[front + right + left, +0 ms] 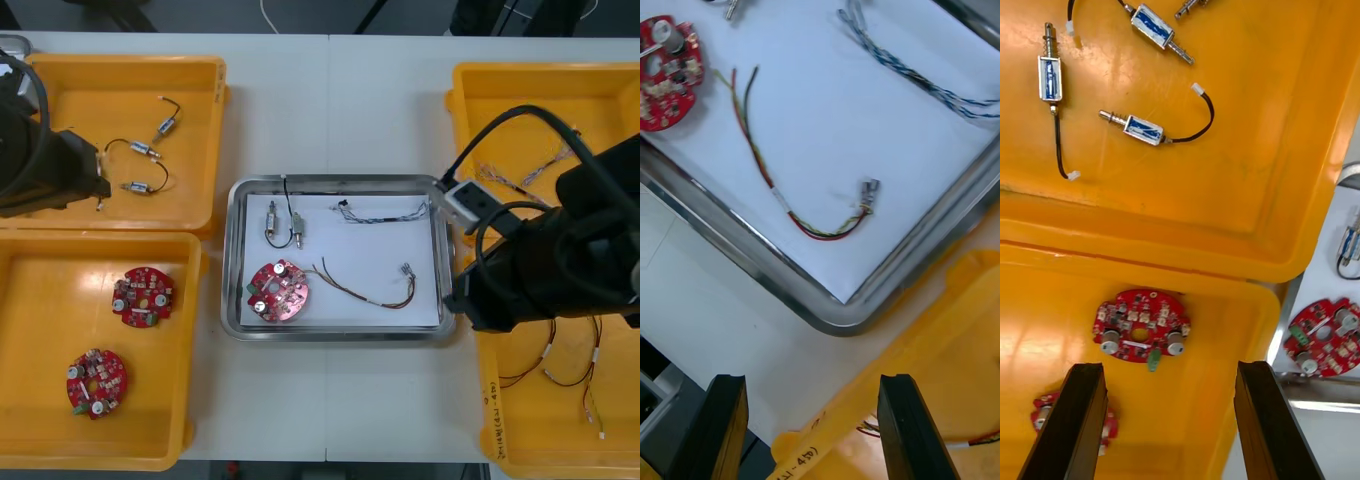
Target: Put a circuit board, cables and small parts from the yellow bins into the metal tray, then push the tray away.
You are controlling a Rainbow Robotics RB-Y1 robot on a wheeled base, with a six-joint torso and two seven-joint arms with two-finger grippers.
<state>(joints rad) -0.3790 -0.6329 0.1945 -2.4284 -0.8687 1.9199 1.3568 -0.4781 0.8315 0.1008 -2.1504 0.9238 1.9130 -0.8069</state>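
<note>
looking down from the front, we see the metal tray (232, 260) at the middle of the table (330, 100), between the yellow bins (100, 90), its inside white. in it lie a red circuit board (277, 292) toward the near left, a red and yellow cable (365, 288) just beside the board on its right, a twisted blue and white cable (385, 213) along the far side, and small metal parts (285, 225) on a black cable at the far left.

our right gripper (811, 382) hangs by the tray's near right corner, above the strip of table where that corner meets the near right bin (530, 440). we find its fingers spread wide, with nothing held between them.

our left gripper (1171, 371) hangs over the near left bin (40, 330), close to the rim it shares with the far left bin (1247, 112). its fingers too stand wide apart and grip nothing. one spare board (1141, 326) lies just ahead of the fingertips, and a second board (1045, 416) sits beside the left finger. the far left bin holds loose metal parts (1142, 129) on short black leads, well apart from the fingers.
</note>
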